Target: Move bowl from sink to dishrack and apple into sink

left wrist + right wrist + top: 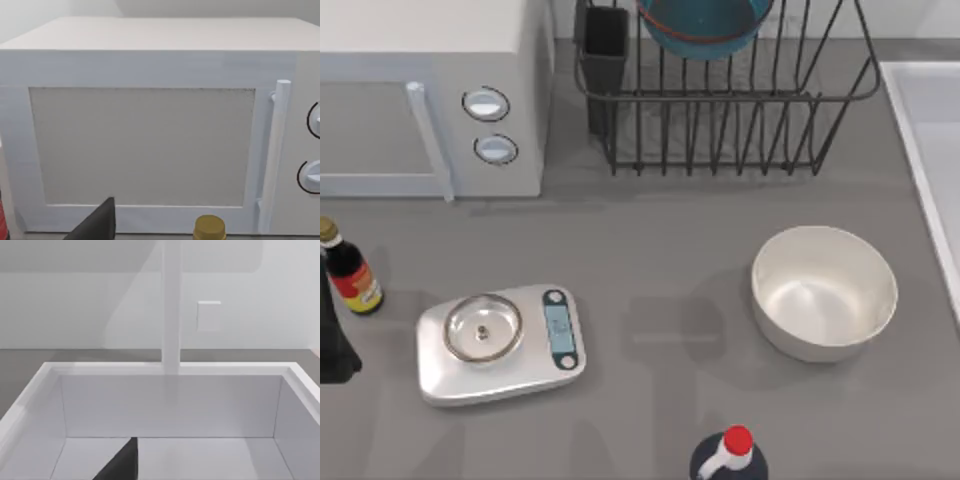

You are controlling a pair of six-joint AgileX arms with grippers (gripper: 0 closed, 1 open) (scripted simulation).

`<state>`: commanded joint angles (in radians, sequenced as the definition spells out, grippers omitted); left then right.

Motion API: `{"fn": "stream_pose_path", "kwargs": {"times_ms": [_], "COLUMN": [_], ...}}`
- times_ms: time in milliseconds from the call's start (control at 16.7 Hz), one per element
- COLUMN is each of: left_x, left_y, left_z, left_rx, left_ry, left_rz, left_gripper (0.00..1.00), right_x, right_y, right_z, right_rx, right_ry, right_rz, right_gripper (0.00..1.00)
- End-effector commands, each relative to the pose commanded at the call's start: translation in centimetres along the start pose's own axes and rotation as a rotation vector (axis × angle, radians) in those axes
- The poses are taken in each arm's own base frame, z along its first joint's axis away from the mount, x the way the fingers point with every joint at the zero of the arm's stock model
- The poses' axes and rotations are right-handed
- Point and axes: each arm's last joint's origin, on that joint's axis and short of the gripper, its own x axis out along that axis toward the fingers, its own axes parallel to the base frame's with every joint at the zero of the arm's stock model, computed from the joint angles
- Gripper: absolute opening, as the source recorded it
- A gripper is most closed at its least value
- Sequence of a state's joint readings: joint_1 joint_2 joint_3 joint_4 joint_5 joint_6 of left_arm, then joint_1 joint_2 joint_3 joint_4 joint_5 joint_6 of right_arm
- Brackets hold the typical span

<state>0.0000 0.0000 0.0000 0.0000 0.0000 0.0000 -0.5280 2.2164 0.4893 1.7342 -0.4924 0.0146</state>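
Top view, largest to smallest. The grey table (660, 250) fills the frame. A white microwave (430, 95) occupies the upper left, its door and handle facing the left wrist camera (142, 145). The dishrack (730, 110), dark wire with a black utensil cup (605, 60) at its left corner, stands at upper centre. The sink (925, 150) runs along the right edge as a pale basin with a raised rim; the right wrist view looks into it (170, 405), with the white faucet post (171, 305) rising behind its far wall. A white bowl (825, 290) sits upright at centre right, well apart from the rack. A silver kitchen scale (500, 342) lies at lower left. The bowl (705, 25), teal-blue with a reddish stripe, rests in the dishrack at the top edge, partly cut off. A brown sauce bottle (348, 272) stands at the left edge; a dark red-capped bottle (728, 458) stands at the bottom edge.

One dark fingertip of the left gripper (97, 222) shows near the microwave, and one of the right gripper (122, 462) above the sink floor; how far the fingers are spread cannot be told for either, and nothing is seen held.
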Motion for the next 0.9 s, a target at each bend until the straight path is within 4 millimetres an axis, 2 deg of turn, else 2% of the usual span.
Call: {"fn": "stream_pose_path", "kwargs": {"times_ms": [480,600,780,900], "left_x": [0.0,0.0,0.0,0.0], "left_y": [0.0,0.0,0.0,0.0], "left_z": [0.0,0.0,0.0,0.0], "left_rx": [0.000,0.000,0.000,0.000], "left_ry": [0.000,0.000,0.000,0.000], "left_rz": [0.000,0.000,0.000,0.000], "left_gripper": [1.00,1.00,1.00,1.00], "right_x": [0.0,-0.3,-1.3,-1.4], "right_y": [0.0,0.5,2.1,3.1], "right_z": [0.0,0.2,1.3,3.0], "right_rx": [0.000,0.026,0.087,0.107], "right_ry": [-0.001,0.022,0.085,0.106], "right_rz": [0.000,-0.001,-0.003,-0.004], "right_gripper": [1.00,1.00,1.00,1.00]}}
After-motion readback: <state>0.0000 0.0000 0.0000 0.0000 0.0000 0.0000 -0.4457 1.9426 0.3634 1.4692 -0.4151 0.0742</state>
